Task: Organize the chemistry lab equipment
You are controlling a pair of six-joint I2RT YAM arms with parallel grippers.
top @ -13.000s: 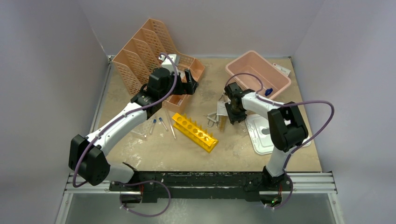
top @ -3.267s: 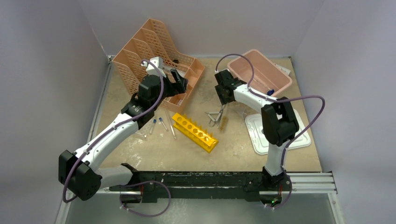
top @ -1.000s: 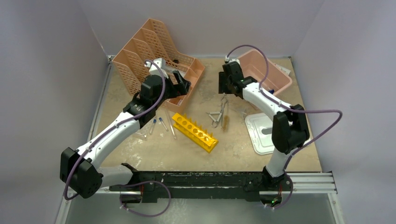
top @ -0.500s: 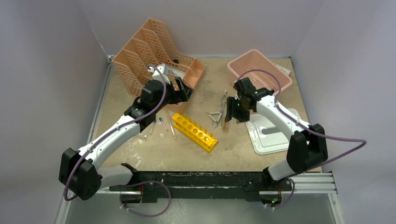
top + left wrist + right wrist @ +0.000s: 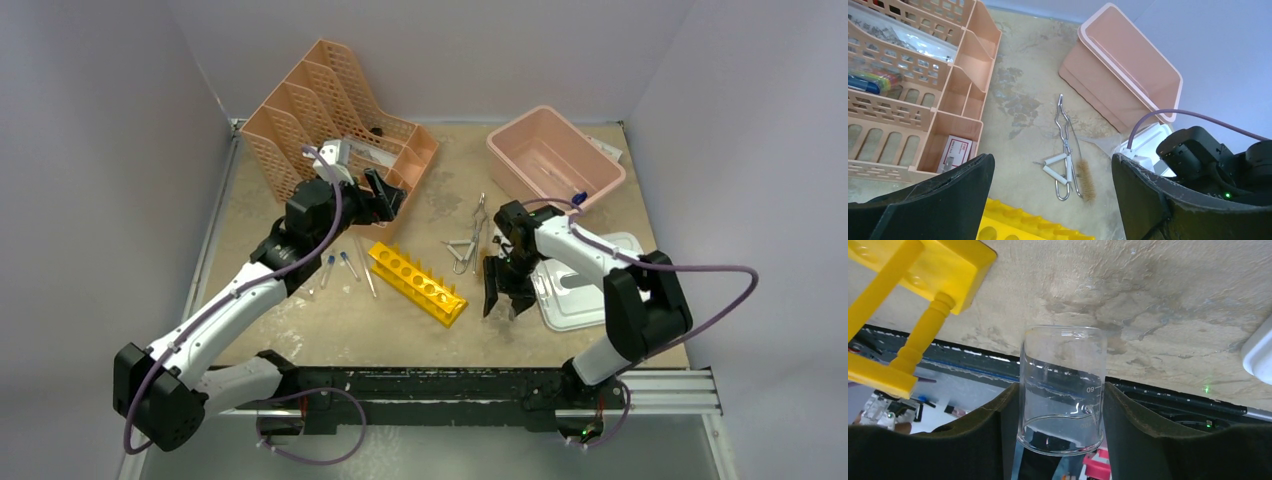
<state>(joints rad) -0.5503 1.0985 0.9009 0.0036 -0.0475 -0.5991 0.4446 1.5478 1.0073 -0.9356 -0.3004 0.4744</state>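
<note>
Right hand (image 5: 500, 293), gripping a clear beaker (image 5: 1062, 385), has swung from near the 1 o'clock tub (image 5: 545, 150) to beside the rack (image 5: 416, 283), likely for placing. The left hand (image 5: 385, 195) is open and empty.

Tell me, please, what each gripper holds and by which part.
The right gripper clamps a clear glass beaker by its side walls; the left gripper is open, empty.

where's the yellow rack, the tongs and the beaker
yellow rack (image 5: 417, 283): top external view, its holed top face.
tongs (image 5: 1055, 160): left wrist view, a bare metal tip.
beaker (image 5: 1062, 390): right wrist view, its clear glass wall.
</note>
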